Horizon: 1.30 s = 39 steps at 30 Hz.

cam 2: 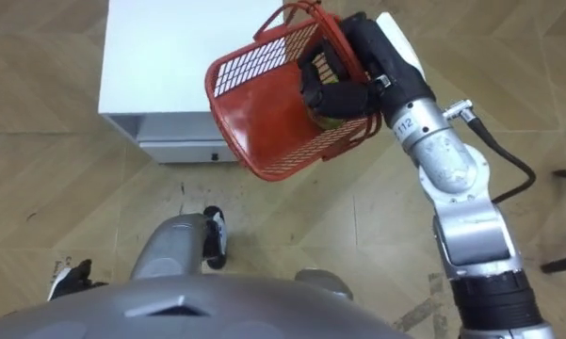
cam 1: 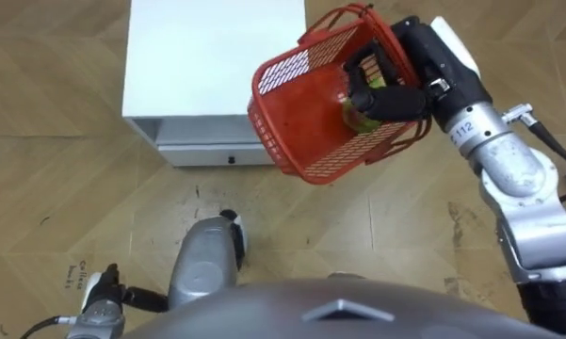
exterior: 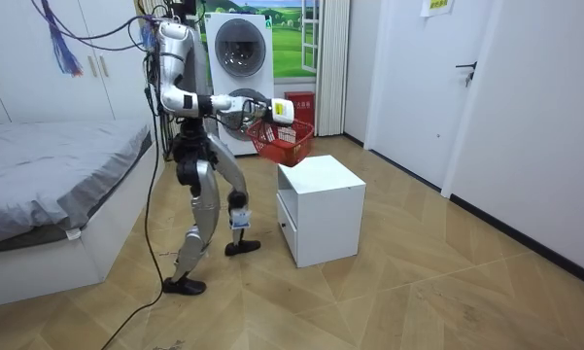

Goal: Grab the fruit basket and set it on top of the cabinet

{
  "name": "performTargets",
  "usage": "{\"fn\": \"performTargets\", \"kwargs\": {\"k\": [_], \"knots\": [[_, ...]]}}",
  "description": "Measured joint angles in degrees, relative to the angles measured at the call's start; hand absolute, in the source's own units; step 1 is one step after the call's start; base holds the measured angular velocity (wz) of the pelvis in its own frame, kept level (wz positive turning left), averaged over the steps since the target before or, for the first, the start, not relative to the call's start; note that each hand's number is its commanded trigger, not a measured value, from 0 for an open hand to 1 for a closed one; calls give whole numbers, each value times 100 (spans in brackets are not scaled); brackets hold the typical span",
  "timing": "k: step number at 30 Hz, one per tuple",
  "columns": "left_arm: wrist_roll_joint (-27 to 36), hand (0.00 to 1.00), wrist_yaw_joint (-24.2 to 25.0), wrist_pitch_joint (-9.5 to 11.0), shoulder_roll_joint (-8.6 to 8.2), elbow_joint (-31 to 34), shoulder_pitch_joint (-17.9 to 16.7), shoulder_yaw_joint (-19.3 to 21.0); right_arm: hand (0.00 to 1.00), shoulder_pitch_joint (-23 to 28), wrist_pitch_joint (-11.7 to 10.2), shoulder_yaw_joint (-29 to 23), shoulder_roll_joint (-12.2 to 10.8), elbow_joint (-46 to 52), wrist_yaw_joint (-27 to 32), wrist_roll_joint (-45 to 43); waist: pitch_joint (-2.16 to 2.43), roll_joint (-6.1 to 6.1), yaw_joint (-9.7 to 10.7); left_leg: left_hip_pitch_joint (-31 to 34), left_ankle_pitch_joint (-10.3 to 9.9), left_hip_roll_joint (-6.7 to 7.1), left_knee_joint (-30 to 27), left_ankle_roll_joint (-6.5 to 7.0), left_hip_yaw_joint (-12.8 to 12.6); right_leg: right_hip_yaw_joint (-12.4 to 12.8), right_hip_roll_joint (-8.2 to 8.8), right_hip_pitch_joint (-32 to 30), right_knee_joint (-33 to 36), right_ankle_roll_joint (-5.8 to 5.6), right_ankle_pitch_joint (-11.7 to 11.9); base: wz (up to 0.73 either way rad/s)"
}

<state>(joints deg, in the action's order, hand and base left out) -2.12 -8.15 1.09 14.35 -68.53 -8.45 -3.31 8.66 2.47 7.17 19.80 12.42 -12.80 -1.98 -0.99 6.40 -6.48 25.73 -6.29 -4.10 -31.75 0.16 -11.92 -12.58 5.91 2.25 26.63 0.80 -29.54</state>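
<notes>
The red fruit basket [cam 1: 301, 113] is held off the ground in the upper right of the left eye view, tilted, with its mesh side and solid base turned toward the camera. It is clasped by the right hand [cam 1: 381, 94], whose dark fingers are curled over its rim. A greenish item [cam 1: 356, 115] is glimpsed inside the basket beside those fingers, too hidden to be identified. Behind and to the left of the basket in the eye views, a white cabinet [cam 1: 217, 56] is seen from above, its drawer front facing the robot. The left hand [cam 1: 104, 303] is caught in the lower left corner of the left eye view, low beside the body; it is open and empty. What the eye views leave unclear is settled by the room view: the basket [exterior: 280, 141] is carried in the air above the cabinet [exterior: 321, 209], apart from its top. The robot is shown there standing on the wooden floor [exterior: 418, 292] between a bed [exterior: 49, 156] at the room view's left and the cabinet. A washing machine [exterior: 241, 49] is seen behind it, with a closed door [exterior: 476, 87] at the right.
</notes>
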Motion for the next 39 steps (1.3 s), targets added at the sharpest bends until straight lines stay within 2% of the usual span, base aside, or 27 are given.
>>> {"fn": "performTargets", "kwargs": {"k": [1, 2, 3, 4, 5, 6, 7, 8, 9, 10, 11, 12, 13, 14, 15, 16, 17, 18, 19, 20, 22, 25, 29, 34, 39], "knots": [[-75, 0, 39, -20, -7, 22, -4, 8, 100, -63, 0, 0, 2, 1, -1, 16, 1, -4, -33, -17, -143, 34, -101, 45, -93, 44, 73, 69, -28, -68, -36, -9], [-85, 0, 63, -31, -8, 21, -7, 36, 100, -86, -1, 1, 0, 11, 0, 15, 35, 39, -21, -45, -267, 172, -142, 89, -130, 52, 225, 106, 14, -155, -81, 0], [-84, 0, 71, -31, -9, 16, 2, 59, 100, -86, 0, 1, 1, 22, 0, 16, 57, 59, -20, -64, -331, 204, -150, 133, -175, 49, 302, 116, 111, -190, -99, 14], [-82, 0, 78, -33, -28, -26, 62, 93, 100, -130, 0, 16, -3, 31, -7, 15, 49, 51, -9, -130, -464, 290, -189, 194, -193, 79, 449, 44, 558, -250, -76, 19], [-88, 0, 78, -49, -35, -42, 100, 104, 100, -156, 0, 44, -21, 29, -10, 13, 42, 47, 8, -262, -589, 387, -215, 253, -224, 116, 635, -159, 1212, -451, 90, 17], [-88, 0, 75, -64, -33, -42, 119, 127, 100, -159, 0, 53, -34, 29, -10, 0, 39, 54, 5, -353, -655, 419, -206, 275, -251, 155, 708, -273, 1549, -465, 244, 12], [-87, 0, 11, -80, -33, -34, 149, 195, 100, -161, -1, 60, -41, 26, -11, -17, 34, 66, -7, -561, -761, 471, -141, 317, -302, 156, 823, -423, 2098, -433, 659, 10], [-90, 0, -29, -85, -30, -28, 165, 209, 100, -167, -2, 59, -40, 27, -10, -17, 36, 39, -15, -661, -811, 474, -114, 338, -294, 155, 844, -461, 2308, -415, 905, 13], [-87, 0, -56, -126, -22, -28, 221, 207, 100, -199, -9, 48, -46, 13, -7, -13, 28, -28, 6, -877, -899, 463, -21, 368, -239, 166, 810, -521, 2596, -381, 1483, 15], [-87, 0, -72, -147, -3, -3, 271, 191, 100, -249, -30, 53, -114, -39, -6, -27, 14, -105, 11, -1100, -930, 455, 176, 387, -152, 173, 767, -575, 2751, -326, 1897, 0], [-92, 0, -139, -147, 1, 2, 346, 177, 100, -308, -39, 68, -192, -44, -5, -97, 36, -127, -29, -1230, -928, 428, 382, 385, -139, 194, 741, -821, 2918, -397, 1679, -6], [-90, 0, -150, -147, -7, 2, 390, 180, 100, -344, -39, 76, -215, -44, -14, -117, 14, -171, -58, -1283, -927, 389, 452, 382, -138, 191, 690, -967, 2942, -406, 1539, -15], [-88, 0, -147, -125, -11, 4, 513, 180, 100, -378, -35, 78, -255, -44, -27, -137, -4, -204, -116, -1389, -923, 312, 574, 375, -122, 116, 599, -1266, 2838, -410, 1302, -6], [-80, 0, -149, -95, 3, 3, 598, 152, 100, -378, 5, 114, -262, -44, -28, -148, -23, -256, -119, -1501, -911, 293, 705, 356, -28, 75, 520, -1510, 2495, -380, 1157, 0], [-66, 0, -150, -76, 16, 3, 627, 103, 100, -376, 22, 153, -264, -44, -22, -216, -26, -267, -112, -1565, -906, 286, 782, 347, -1, 91, 478, -1607, 2262, -374, 1132, 15], [-45, 0, -157, -23, 30, -8, 651, -1, 100, -391, 85, 276, -280, -44, 6, -429, -8, -249, -107, -1716, -889, 283, 890, 318, 26, 136, 424, -1746, 1663, -358, 1136, 22], [-6, 0, -162, 37, 22, -22, 651, -63, 100, -398, 138, 384, -340, -43, 9, -603, -9, -245, -113, -1832, -885, 282, 950, 307, 58, 155, 403, -1769, 865, -322, 1241, 23], [22, 0, -162, 55, 16, -28, 645, -85, 100, -397, 142, 430, -382, -43, 11, -679, 0, -231, -114, -1863, -901, 281, 941, 280, 79, 174, 390, -1776, 439, -321, 1403, 30], [28, 0, -168, 55, -26, -47, 636, -85, 100, -404, 142, 530, -400, -52, 17, -750, 20, -265, -114, -1938, -974, 224, 903, 162, 137, 214, 298, -1745, 9, -277, 1871, 15], [22, 0, -168, 52, -60, -63, 577, -80, 100, -406, 149, 601, -380, -53, 16, -771, 74, -311, -164, -2030, -966, 107, 966, 98, 105, 139, 161, -1518, -225, -201, 1955, 0], [-3, 0, -144, 21, -54, -68, 401, 60, 100, -544, 153, 726, -368, -54, 16, -789, 54, -335, -201, -2141, -920, -26, 1081, 9, 95, 114, -15, -1164, -664, -151, 2049, -5], [-139, 0, -27, -179, -51, -60, 191, 135, 100, -563, 172, 737, -355, -53, 20, -753, 58, -326, -197, -2466, -889, -103, 1408, -58, 104, 108, -181, -800, -1062, -161, 2096, 14], [-202, 0, 115, -374, -63, 8, 20, 204, 100, -578, 219, 845, -396, -127, 12, -674, 64, -276, -220, -2626, -871, -93, 1726, -87, 131, 64, -300, -670, -1353, -191, 2148, 4], [-359, 0, 138, -485, -55, 201, -71, 223, 100, -680, 270, 964, -412, -527, 95, -513, 54, -243, -248, -2607, -855, -45, 1887, -106, 295, -179, -282, -659, -1415, -195, 2154, 12], [-774, 0, 147, -493, -43, 196, 40, 307, 100, -1093, 257, 971, -507, -1340, 195, -510, 38, -141, -334, -2444, -855, -29, 1888, -106, 420, -203, -273, -746, -1418, -195, 2154, 16]]}}
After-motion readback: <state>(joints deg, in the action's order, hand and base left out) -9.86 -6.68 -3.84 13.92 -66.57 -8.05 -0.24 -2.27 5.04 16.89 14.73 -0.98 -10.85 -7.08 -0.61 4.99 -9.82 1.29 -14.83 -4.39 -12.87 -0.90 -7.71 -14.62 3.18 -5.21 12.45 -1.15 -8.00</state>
